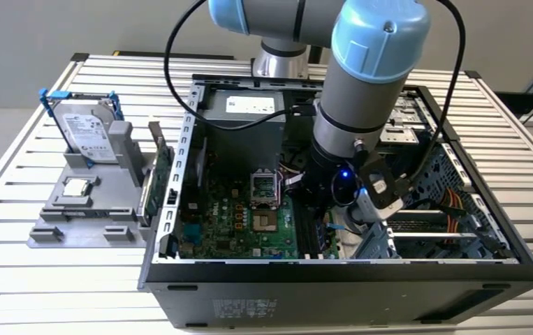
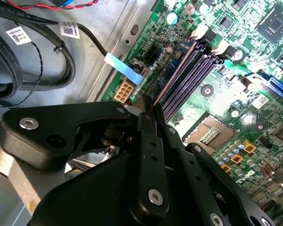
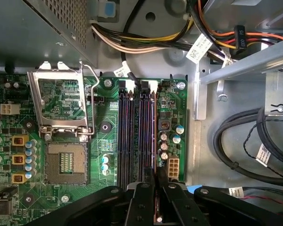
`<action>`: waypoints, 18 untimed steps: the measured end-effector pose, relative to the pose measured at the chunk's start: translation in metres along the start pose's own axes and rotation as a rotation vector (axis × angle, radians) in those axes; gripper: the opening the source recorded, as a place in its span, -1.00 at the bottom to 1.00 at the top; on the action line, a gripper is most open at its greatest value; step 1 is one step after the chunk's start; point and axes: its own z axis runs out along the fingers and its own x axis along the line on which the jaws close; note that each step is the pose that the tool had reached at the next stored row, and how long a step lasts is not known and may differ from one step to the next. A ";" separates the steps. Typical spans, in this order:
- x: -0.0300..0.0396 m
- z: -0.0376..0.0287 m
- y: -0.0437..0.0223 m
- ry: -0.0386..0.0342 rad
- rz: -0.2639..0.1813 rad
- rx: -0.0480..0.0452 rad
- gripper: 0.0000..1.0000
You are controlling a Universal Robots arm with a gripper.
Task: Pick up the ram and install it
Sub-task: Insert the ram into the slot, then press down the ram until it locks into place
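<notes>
Ram (image 2: 175, 75) clamped edge-on in my gripper (image 3: 155, 186), down at the motherboard's memory slots.

From the exterior view I see my arm (image 1: 364, 84) reaching down into the open computer case (image 1: 341, 269), the gripper (image 1: 341, 209) low over the green motherboard (image 1: 238, 223). In both wrist views the fingers (image 2: 151, 136) are pinched on the ram's near end, and the thin stick runs away from them along the outermost of the dark memory slots (image 3: 132, 136), the one nearest the board's edge; I cannot tell whether it is seated or only resting in line with it. The open CPU socket (image 3: 63, 162) lies beside the slots. Outside the case, on the exterior view's left, a hard drive (image 1: 87, 132) stands on a grey fixture (image 1: 89, 227) on the slatted table (image 1: 24, 265).
</notes>
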 end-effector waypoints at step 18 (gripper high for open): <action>0.0001 0.0041 -0.0001 0.0015 0.028 0.0096 -1.00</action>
